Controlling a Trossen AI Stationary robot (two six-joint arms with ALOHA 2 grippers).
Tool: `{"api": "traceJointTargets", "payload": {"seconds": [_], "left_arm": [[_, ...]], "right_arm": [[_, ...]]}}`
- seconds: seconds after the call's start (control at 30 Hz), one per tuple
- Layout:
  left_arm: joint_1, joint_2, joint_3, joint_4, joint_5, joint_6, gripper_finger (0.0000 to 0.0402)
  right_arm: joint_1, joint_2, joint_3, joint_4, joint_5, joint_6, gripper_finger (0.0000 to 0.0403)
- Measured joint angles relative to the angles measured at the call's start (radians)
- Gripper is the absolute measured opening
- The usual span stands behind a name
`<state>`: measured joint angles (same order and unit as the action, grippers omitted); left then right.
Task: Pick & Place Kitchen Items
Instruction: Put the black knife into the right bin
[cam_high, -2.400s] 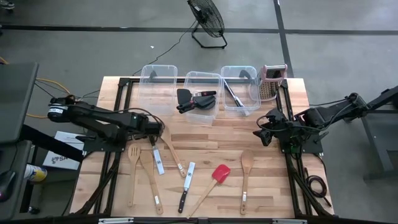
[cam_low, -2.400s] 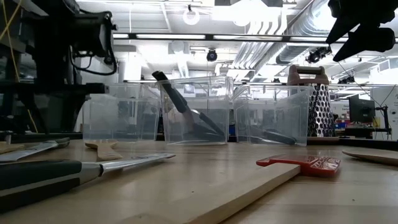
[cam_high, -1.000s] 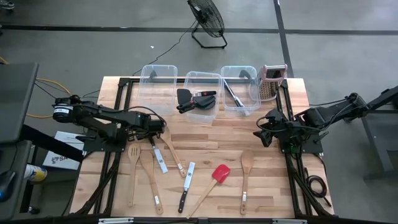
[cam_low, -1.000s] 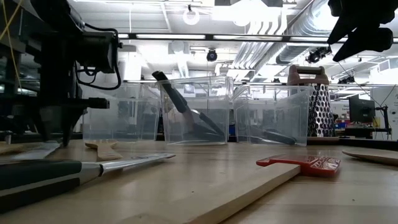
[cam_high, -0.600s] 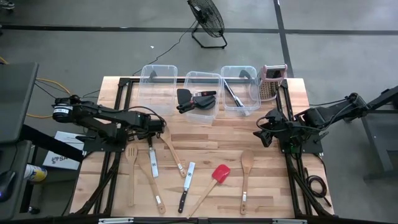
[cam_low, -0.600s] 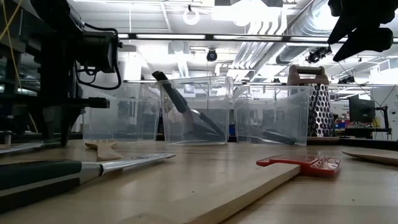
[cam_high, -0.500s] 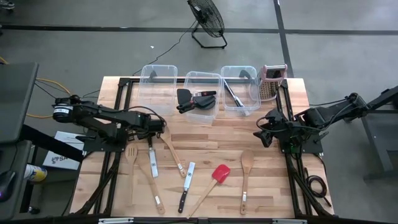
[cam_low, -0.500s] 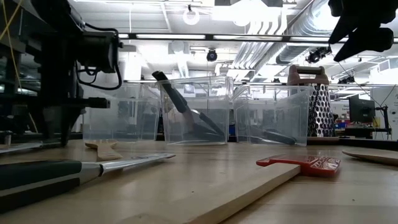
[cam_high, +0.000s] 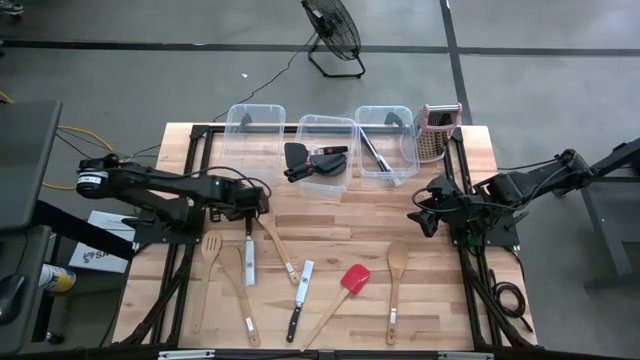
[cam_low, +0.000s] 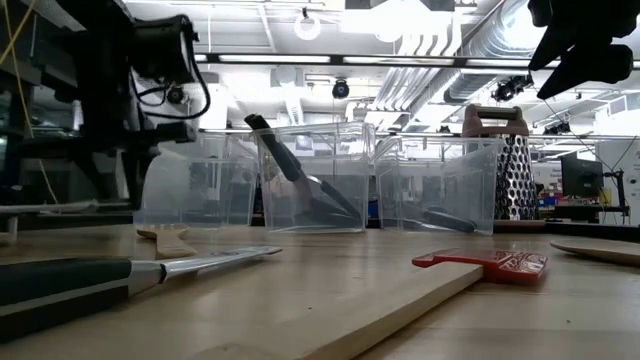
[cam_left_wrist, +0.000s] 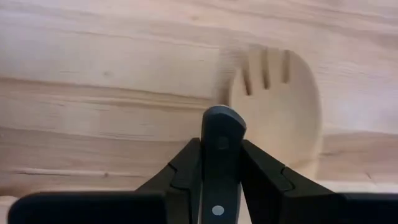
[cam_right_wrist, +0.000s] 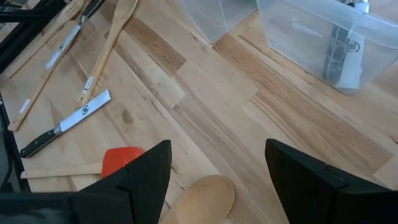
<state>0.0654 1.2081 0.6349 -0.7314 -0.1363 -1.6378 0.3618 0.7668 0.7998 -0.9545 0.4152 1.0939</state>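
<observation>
My left gripper (cam_high: 248, 218) is shut on a black-handled knife (cam_high: 249, 258) over the table's left half. Its blade (cam_low: 40, 208) shows level above the tabletop in the low view. A pale slotted wooden spatula (cam_left_wrist: 277, 106) lies on the table under the gripper. My right gripper (cam_right_wrist: 211, 168) is open and empty, hovering over the table's right side (cam_high: 420, 215). On the table lie a wooden spoon (cam_high: 275, 245), another knife (cam_high: 300, 295), a red-headed spatula (cam_high: 352, 280) and another wooden spoon (cam_high: 397, 275). My left gripper pinches the knife's black handle (cam_left_wrist: 219, 134) between its two fingers (cam_left_wrist: 186, 168), close to the butt end. The fingers point down and lie across the handle. The knife is about level and lifted clear of the table, its blade reaching toward the table's near edge.
Three clear bins stand at the far edge: a left one (cam_high: 255, 130), a middle one (cam_high: 325, 155) holding black turners, and a right one (cam_high: 385, 140) with a dark utensil. A metal box grater (cam_high: 438, 130) stands right of them. Two wooden spatulas (cam_high: 205, 285) lie at the near left.
My left gripper has taken the knife by its handle and risen. The knife, which lay slanted on the table, has swung round to point at the near edge and now hangs clear of the tabletop.
</observation>
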Motion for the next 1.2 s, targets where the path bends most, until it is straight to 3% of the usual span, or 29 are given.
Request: {"api": "traceJointTargets", "payload": {"seconds": [0.27,0.67,0.93,1.2], "left_arm": [[-0.001,-0.088,0.068,0.014,0.026,0.101,0.0080],[-0.001,-0.151,0.205,0.208,0.015,0.280,0.0080],[-0.001,-0.149,0.235,0.503,-0.039,0.411,0.0080],[0.000,-0.111,0.235,0.853,-0.089,0.636,0.0080]], "right_arm": [[0.000,0.000,0.000,0.000,-0.017,0.000,0.0251],[0.000,0.000,0.000,0.027,-0.026,-0.008,0.0251],[0.000,0.000,0.000,0.215,-0.007,-0.111,0.0251],[-0.021,0.001,0.000,0.408,0.039,-0.267,0.0251]]}}
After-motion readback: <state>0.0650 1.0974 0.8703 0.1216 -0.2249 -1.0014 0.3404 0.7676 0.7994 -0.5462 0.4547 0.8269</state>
